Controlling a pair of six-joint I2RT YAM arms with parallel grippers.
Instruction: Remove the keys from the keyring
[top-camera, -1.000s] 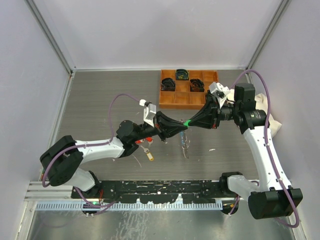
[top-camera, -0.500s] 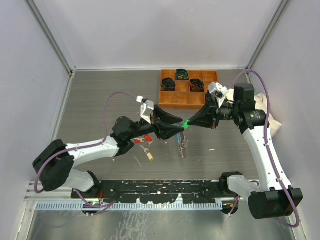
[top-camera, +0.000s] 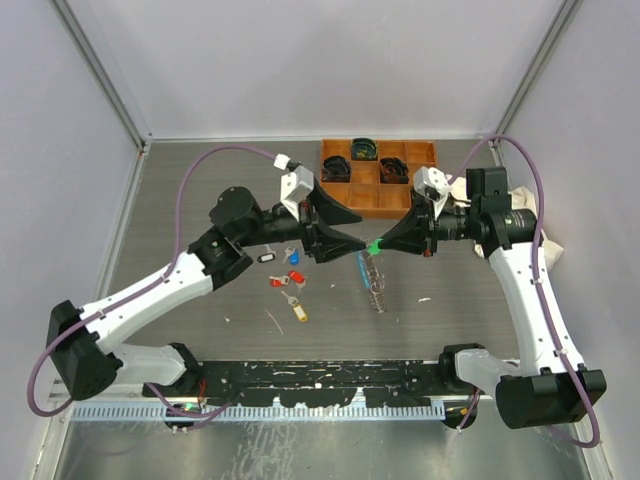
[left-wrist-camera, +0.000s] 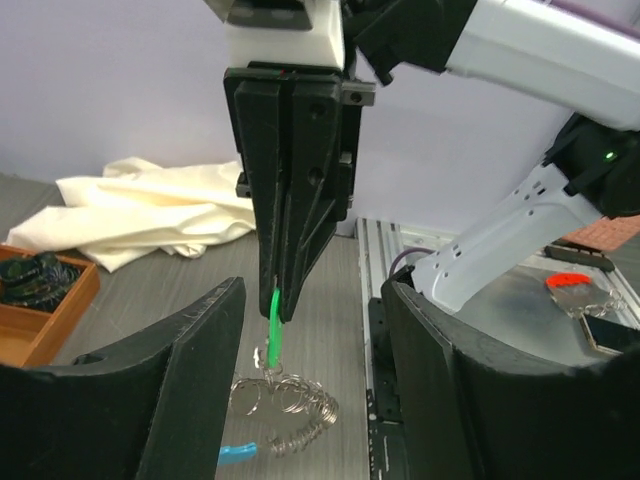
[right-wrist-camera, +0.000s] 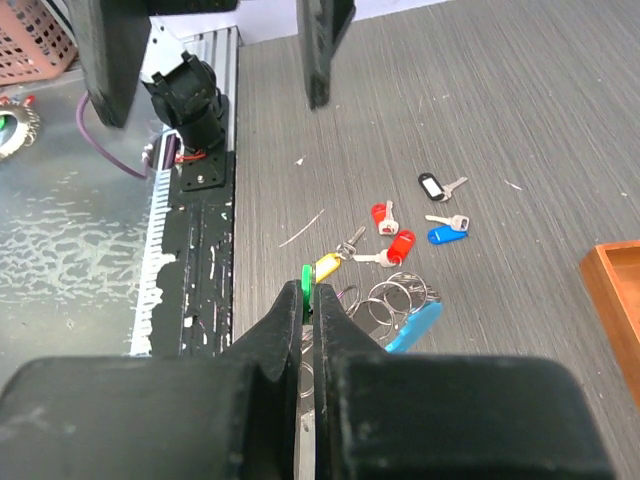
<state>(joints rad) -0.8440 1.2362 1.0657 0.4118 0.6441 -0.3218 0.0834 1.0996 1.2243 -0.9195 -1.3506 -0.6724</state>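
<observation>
My right gripper (top-camera: 376, 246) is shut on the green tag (left-wrist-camera: 274, 325) of a key, above the table's middle. The keyring (left-wrist-camera: 295, 405), a silvery coil with a light-blue segment (left-wrist-camera: 235, 452), dangles from that tag; I cannot tell whether its lowest loops touch the table. My left gripper (top-camera: 354, 236) faces the right one from the left, open, with its fingers (left-wrist-camera: 200, 380) apart on either side of the tag and touching nothing. Loose keys lie on the table: black (right-wrist-camera: 432, 186), blue (right-wrist-camera: 445, 235), red (right-wrist-camera: 400, 246) and yellow (right-wrist-camera: 328, 266).
An orange compartment tray (top-camera: 350, 195) with black items stands at the back, just behind both grippers. A cream cloth (left-wrist-camera: 150, 210) lies at the table's right side. The black rail (top-camera: 320, 380) runs along the near edge.
My left gripper has opened and drawn back up and to the left, away from the green tag. The right gripper stays shut on the tag in nearly the same place.
</observation>
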